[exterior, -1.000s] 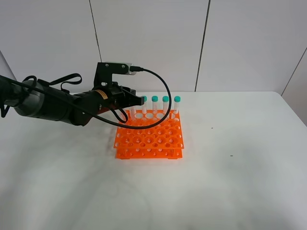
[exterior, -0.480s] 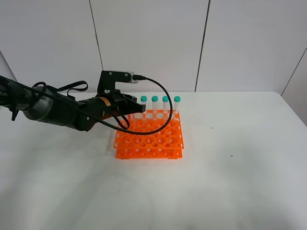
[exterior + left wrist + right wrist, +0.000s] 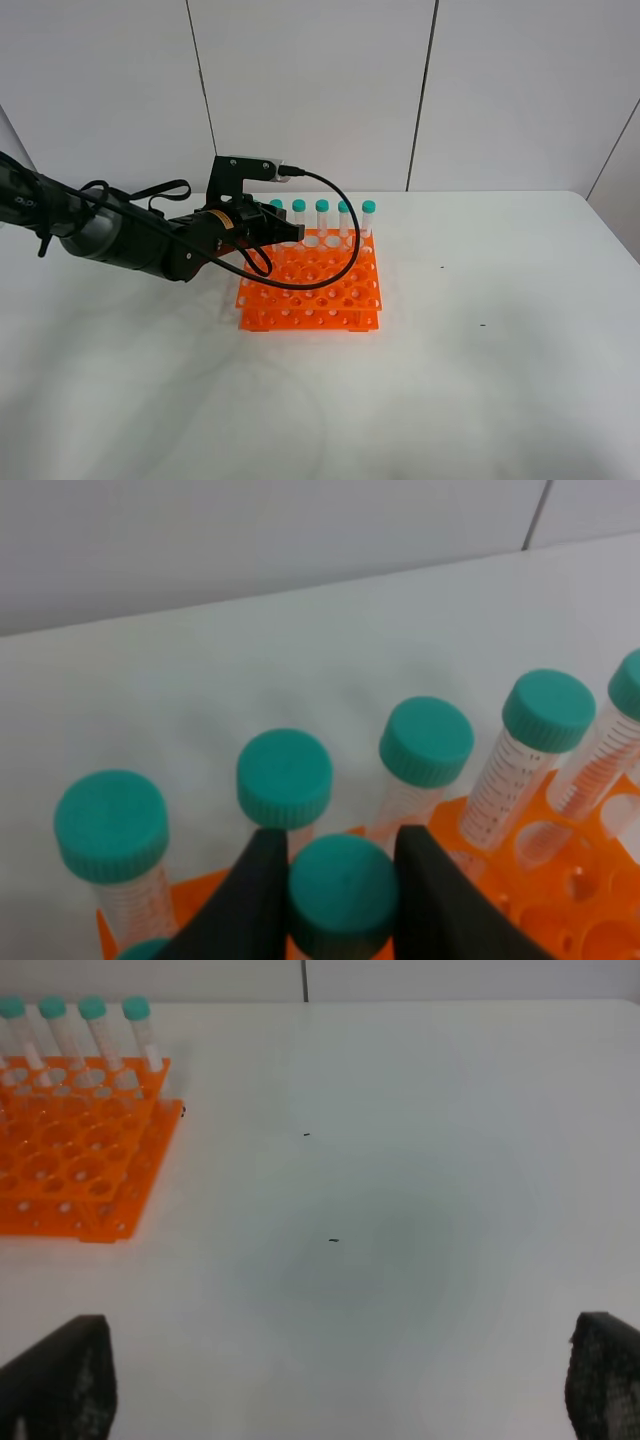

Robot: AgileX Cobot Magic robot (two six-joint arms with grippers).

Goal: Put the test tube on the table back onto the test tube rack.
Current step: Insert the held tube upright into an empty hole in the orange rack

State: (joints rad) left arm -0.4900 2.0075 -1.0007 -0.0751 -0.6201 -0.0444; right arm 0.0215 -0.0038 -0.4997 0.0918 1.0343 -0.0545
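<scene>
My left gripper [image 3: 286,232] hangs over the back left part of the orange test tube rack [image 3: 312,288]. In the left wrist view its two black fingers [image 3: 262,880] are closed on the teal cap of the test tube [image 3: 343,895], which stands upright just in front of the back row of teal-capped tubes [image 3: 285,777]. The lower part of this tube is hidden. Several capped tubes [image 3: 322,206] stand along the rack's back edge. My right gripper [image 3: 330,1375] is open and empty over the bare white table [image 3: 400,1230], right of the rack [image 3: 70,1160].
The left arm and its black cable [image 3: 345,215] loop over the rack's back left. The white table [image 3: 480,350] stretches wide to the right and front. A panelled wall stands behind the table's far edge.
My left arm has shifted a little down over the rack's back left, bringing the held tube lower by the back row. The right arm has not moved.
</scene>
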